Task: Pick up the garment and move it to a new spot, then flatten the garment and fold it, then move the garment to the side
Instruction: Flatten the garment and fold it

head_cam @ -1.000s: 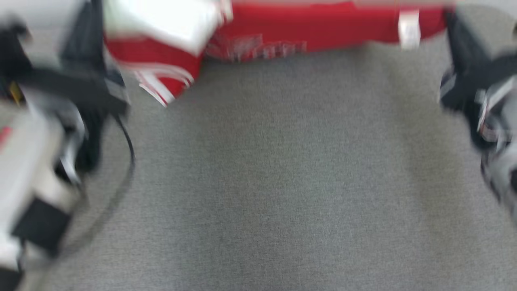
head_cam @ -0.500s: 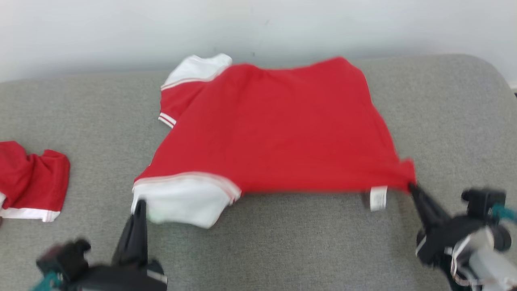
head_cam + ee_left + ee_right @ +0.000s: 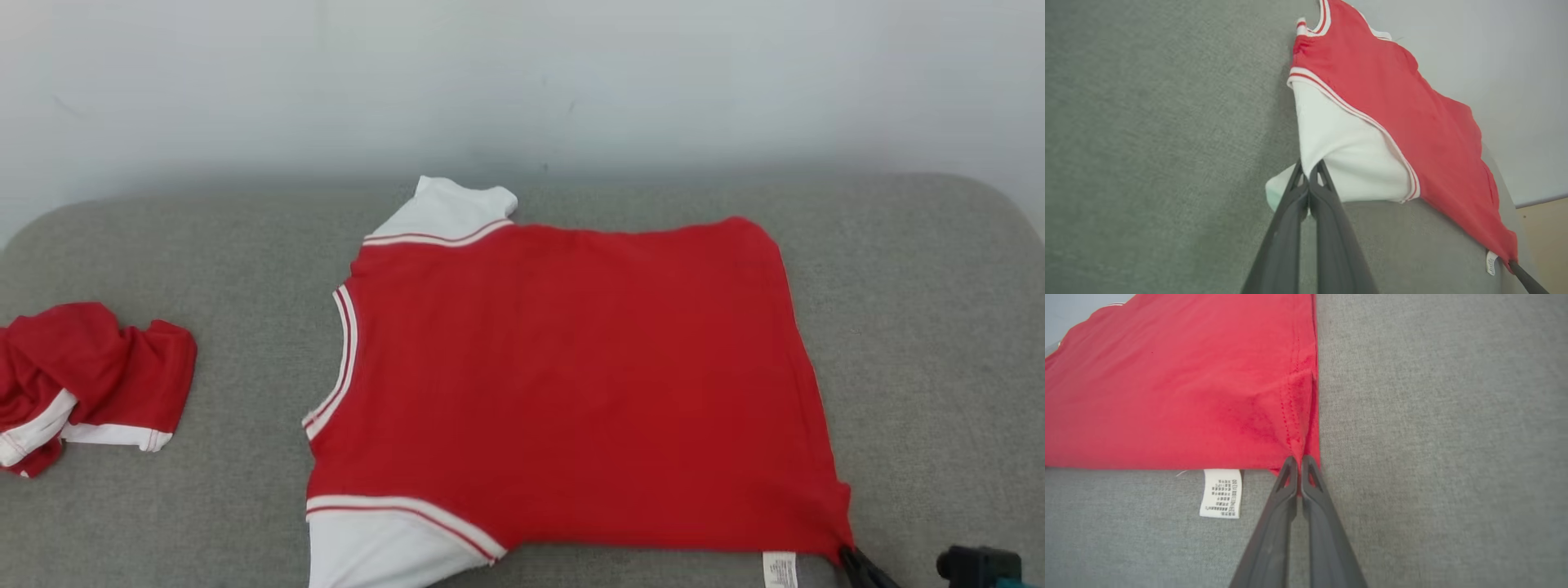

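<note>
Fingers (image 3: 1276,522) nip just the red shirt's (image 3: 571,384) five-o'clock hem corner (image 3: 1298,441) and seven-o'clock white sleeve (image 3: 1347,163), so uneven pulling could free one.

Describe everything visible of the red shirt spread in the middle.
The red shirt is soft knit with white sleeves, red-striped trim and a white care label at its hem. It lies nearly flat on the grey cushion, neck to the left. The left gripper pinches the near sleeve, the right gripper the near hem corner.
</note>
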Controlling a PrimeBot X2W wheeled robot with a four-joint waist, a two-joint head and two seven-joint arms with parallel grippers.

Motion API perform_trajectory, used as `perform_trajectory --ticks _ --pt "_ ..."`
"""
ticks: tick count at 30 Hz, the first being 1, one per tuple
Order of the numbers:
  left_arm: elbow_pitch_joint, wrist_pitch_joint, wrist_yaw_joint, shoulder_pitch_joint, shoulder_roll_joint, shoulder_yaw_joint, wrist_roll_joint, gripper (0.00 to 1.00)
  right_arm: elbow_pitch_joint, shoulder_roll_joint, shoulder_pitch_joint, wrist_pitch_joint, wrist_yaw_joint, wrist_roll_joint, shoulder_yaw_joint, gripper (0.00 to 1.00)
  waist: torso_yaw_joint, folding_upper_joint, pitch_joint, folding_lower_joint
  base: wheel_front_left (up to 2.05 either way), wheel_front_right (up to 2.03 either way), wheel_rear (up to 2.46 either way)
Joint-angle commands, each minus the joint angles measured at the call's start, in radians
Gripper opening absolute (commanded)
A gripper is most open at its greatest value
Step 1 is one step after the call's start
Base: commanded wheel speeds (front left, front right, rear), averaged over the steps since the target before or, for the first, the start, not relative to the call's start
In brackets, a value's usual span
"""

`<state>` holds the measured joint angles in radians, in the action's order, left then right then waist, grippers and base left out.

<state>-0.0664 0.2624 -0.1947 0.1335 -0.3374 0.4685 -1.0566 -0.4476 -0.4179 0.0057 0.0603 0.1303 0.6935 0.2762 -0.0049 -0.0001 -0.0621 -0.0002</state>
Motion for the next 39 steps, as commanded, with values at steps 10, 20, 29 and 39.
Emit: perform_trajectory --ticks 10,20,29,39 --pt "-0.022 -0.001 0.026 0.04 0.018 0.0 0.016 0.0 0.132 0.09 0.113 -0.096 0.001 -0.112 -0.165 0.0 0.008 0.0001 0.013 0.0002 0.0 0.0 0.0" --pt "-0.003 -0.017 0.058 -0.095 -0.006 -0.02 0.065 0.0 0.212 0.11 0.04 -0.16 0.001 -0.164 -0.227 0.0 -0.008 0.0001 -0.004 0.0002 0.0 0.0 0.0" --pt "-0.061 -0.118 0.082 -0.35 -0.065 -0.042 0.09 0.0 0.12 0.098 -0.217 -0.248 0.001 -0.18 -0.184 0.0 -0.053 0.0001 -0.093 0.0002 0.0 0.0 0.0" --pt "-0.34 -0.168 0.167 -0.594 -0.026 -0.004 0.108 0.0 -0.134 0.119 -0.439 -0.187 0.001 -0.159 -0.093 0.0 -0.059 0.0001 -0.15 0.0002 0.0 0.0 0.0"
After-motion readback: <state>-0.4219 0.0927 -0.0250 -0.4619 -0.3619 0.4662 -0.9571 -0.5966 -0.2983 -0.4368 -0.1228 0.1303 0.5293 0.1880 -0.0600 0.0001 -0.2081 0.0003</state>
